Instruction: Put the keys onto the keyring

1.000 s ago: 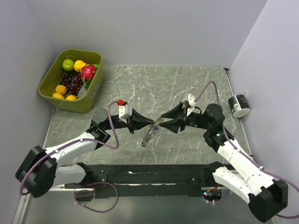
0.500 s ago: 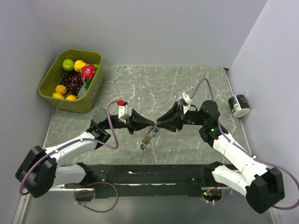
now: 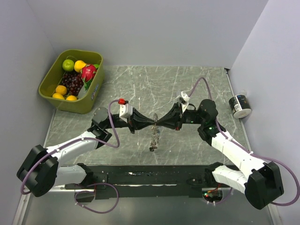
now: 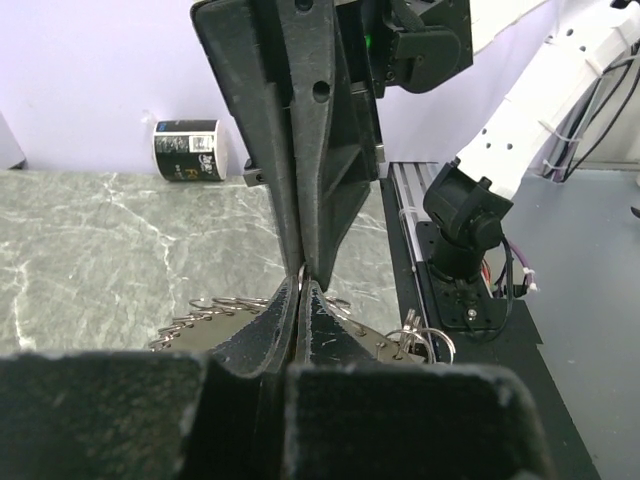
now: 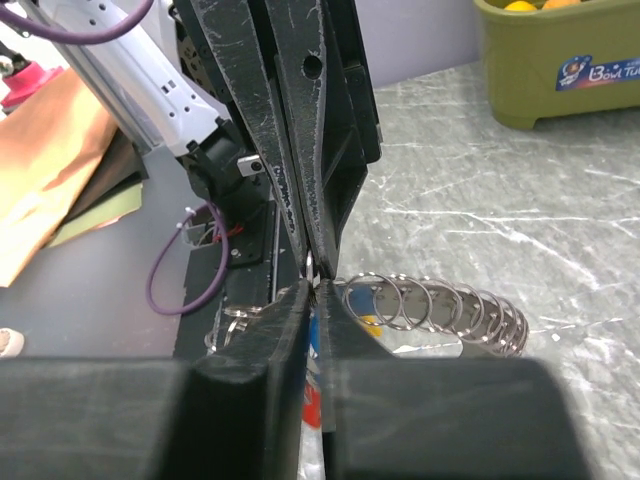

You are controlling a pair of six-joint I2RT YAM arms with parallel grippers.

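Above the middle of the grey marbled bench (image 3: 197, 84), two black grippers meet tip to tip. The left gripper (image 3: 153, 123) is pressed together, pinching the wire of the large silvery beaded-looking keyring (image 3: 153, 138), which hangs below the tips. The right gripper (image 3: 159, 123) has its fingers drawn almost together on the same wire. Tiny keys (image 5: 370, 325) with yellow and red plastic heads show among its loops. A black-and-white labelled roll (image 3: 240, 106) lies just past the right edge. An olive-green plastic basket (image 3: 75, 105) of fruit sits at the far left corner.
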